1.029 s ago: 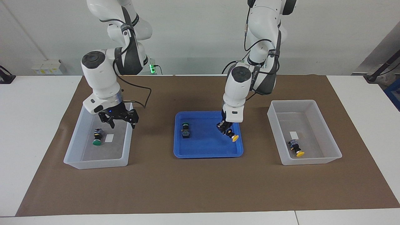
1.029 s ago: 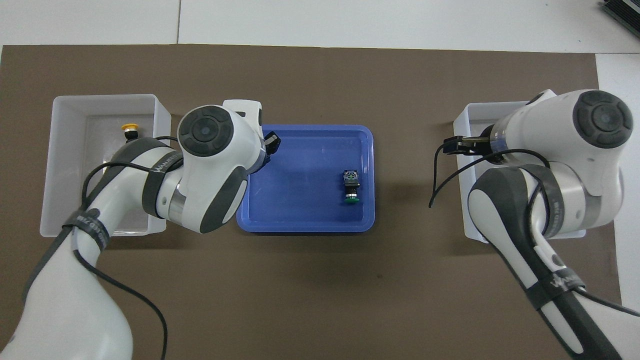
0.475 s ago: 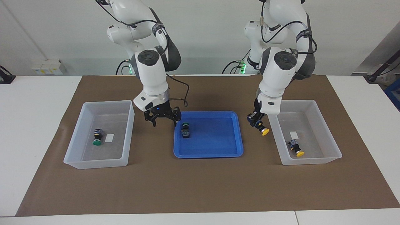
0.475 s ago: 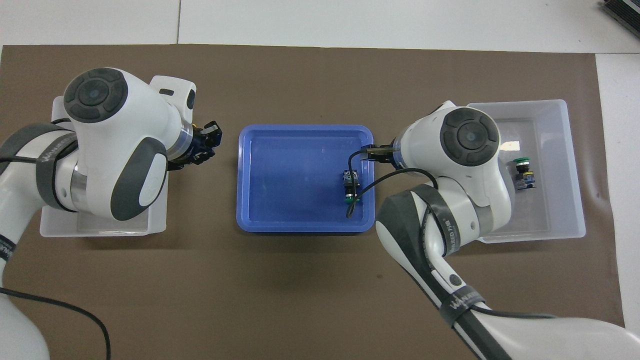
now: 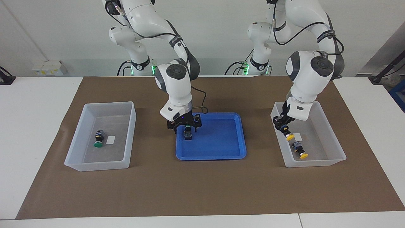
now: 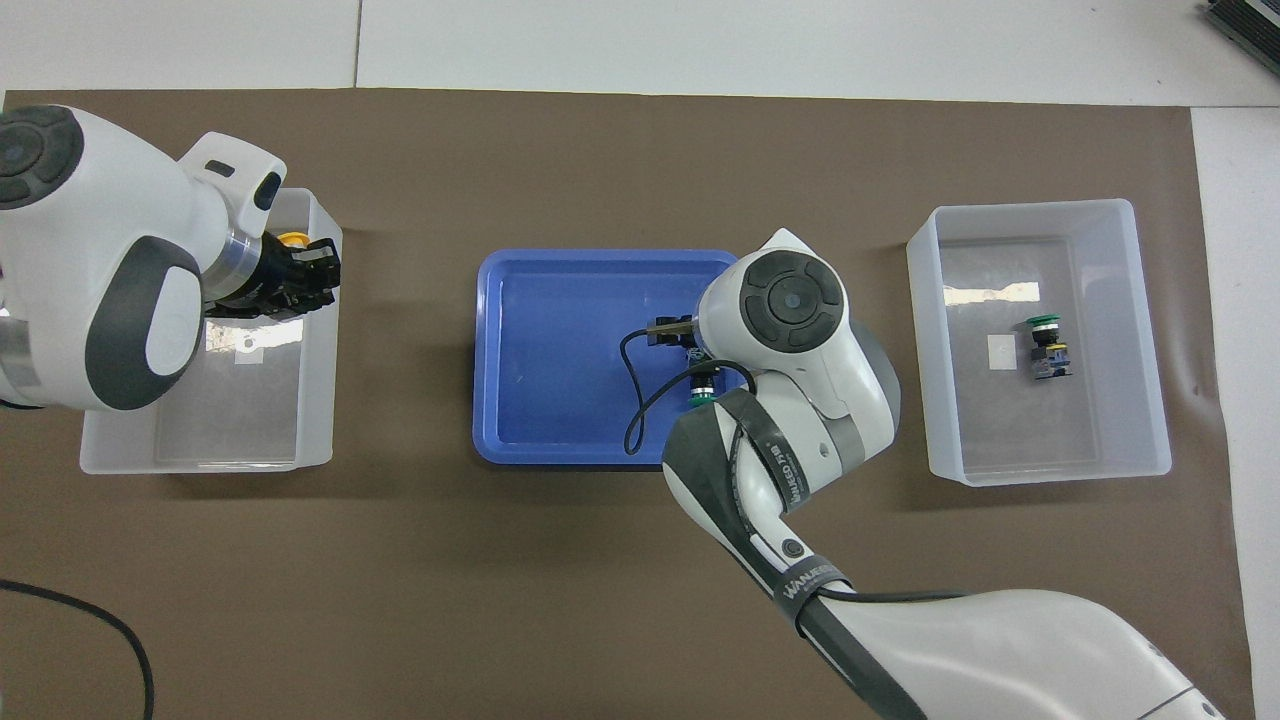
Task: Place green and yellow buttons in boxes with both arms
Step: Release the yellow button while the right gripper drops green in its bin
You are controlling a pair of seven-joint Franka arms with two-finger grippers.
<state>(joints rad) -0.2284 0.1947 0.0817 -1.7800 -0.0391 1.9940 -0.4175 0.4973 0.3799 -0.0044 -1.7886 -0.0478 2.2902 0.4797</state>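
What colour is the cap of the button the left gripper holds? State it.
Yellow: the held button in the left gripper shows best in the facing view.

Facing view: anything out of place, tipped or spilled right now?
Nothing stands out. The left gripper carries a yellow button over its box; the open right gripper is still above the green button in the blue tray.

Green button (image 5: pixel 188 132) lying in tray (image 5: pixel 221 153)
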